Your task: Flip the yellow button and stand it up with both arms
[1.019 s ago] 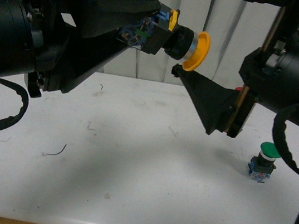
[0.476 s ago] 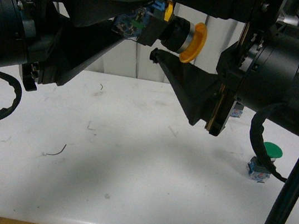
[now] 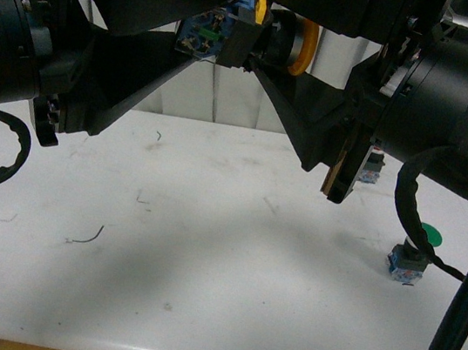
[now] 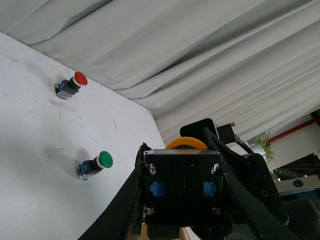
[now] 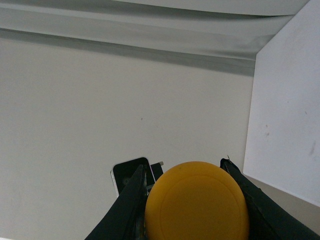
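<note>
Yellow-capped, blue-black-based push button (image 3: 276, 40): airborne, horizontal
Left gripper (image 3: 211, 35): clamping its base
Right gripper (image 3: 255, 24): flanking cap; grip unclear

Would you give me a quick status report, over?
Left gripper shut on yellow button's base, in mid-air. Right gripper's jaws either side of the cap, grip unclear. Green button, red button on table, not in the way.

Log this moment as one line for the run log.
stage: mid-air handover | yellow button: sideways above table | left claw: shut on base | right claw: fingers flank cap, grip unclear | green button: on table
</note>
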Action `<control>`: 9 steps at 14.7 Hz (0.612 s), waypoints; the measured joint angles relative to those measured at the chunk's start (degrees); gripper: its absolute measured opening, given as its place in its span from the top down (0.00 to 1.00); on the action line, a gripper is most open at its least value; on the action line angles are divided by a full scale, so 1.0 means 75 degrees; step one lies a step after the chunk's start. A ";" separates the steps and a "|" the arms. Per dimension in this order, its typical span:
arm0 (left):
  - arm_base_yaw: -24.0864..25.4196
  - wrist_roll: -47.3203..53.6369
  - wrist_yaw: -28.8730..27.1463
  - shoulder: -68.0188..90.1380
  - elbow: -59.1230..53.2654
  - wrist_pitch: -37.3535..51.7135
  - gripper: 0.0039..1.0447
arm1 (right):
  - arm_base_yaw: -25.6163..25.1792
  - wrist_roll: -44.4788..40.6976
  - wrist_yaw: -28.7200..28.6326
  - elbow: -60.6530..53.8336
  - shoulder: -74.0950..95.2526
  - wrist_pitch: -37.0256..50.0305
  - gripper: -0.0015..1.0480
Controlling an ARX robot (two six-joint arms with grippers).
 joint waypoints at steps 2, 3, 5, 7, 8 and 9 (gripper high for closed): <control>0.0000 -0.0026 0.0003 0.0000 0.0000 0.0000 0.63 | -0.0003 0.0003 0.0003 0.0000 -0.0003 0.0000 0.62; 0.0000 0.0085 -0.0012 0.0000 0.0000 -0.0058 0.52 | -0.0009 -0.0076 0.0006 0.0000 -0.0009 -0.0006 0.63; 0.0044 0.0230 -0.0029 -0.0006 -0.0029 0.0047 0.32 | -0.0052 -0.0204 0.0023 -0.0006 -0.0035 -0.0067 0.66; 0.0187 0.0262 -0.0003 -0.0163 -0.0117 0.0067 0.12 | -0.0108 -0.0256 0.0055 -0.0006 -0.0035 -0.0073 0.66; 0.0291 0.0262 0.0044 -0.0224 -0.0181 0.0064 0.04 | -0.0111 -0.0259 0.0076 -0.0006 -0.0035 -0.0073 0.66; 0.0391 0.0259 0.0067 -0.0280 -0.0236 0.0070 0.06 | -0.0125 -0.0262 0.0085 -0.0006 -0.0035 -0.0073 0.66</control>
